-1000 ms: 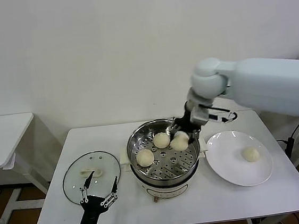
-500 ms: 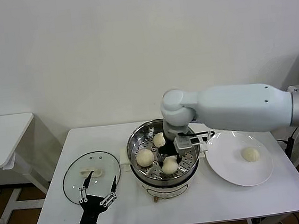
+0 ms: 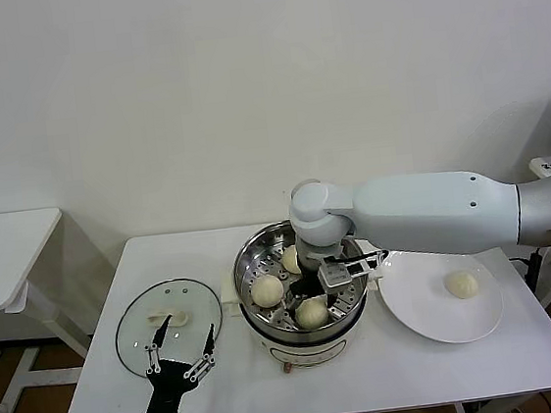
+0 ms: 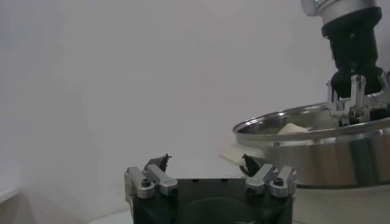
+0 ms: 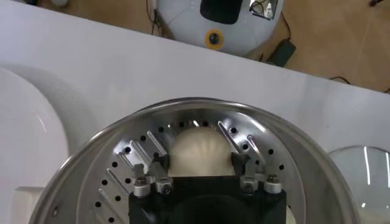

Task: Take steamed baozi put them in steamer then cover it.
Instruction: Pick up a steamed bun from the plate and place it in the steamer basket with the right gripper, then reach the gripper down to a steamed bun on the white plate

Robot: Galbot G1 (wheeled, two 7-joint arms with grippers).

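Observation:
The steamer (image 3: 243,261) stands mid-table, a steel pot with a perforated tray. Three baozi lie in it: one at the left (image 3: 266,289), one at the back (image 3: 290,258), one at the front (image 3: 312,313). My right gripper (image 3: 326,278) reaches down into the pot over the front one. In the right wrist view that baozi (image 5: 200,146) rests on the tray between the spread fingers of the right gripper (image 5: 200,159), which is open. Another baozi (image 3: 461,285) lies on the white plate (image 3: 424,321). My left gripper (image 3: 181,359) hangs open and empty at the table's front left.
The glass lid (image 3: 137,331) with its white knob lies flat on the table left of the steamer, just behind the left gripper. The plate sits close against the steamer's right side. A second small table (image 3: 4,245) stands at the far left.
My right arm swung from the steamer's far right side to its front, carrying a baozi down onto the tray, and its fingers have spread. The left arm has not moved.

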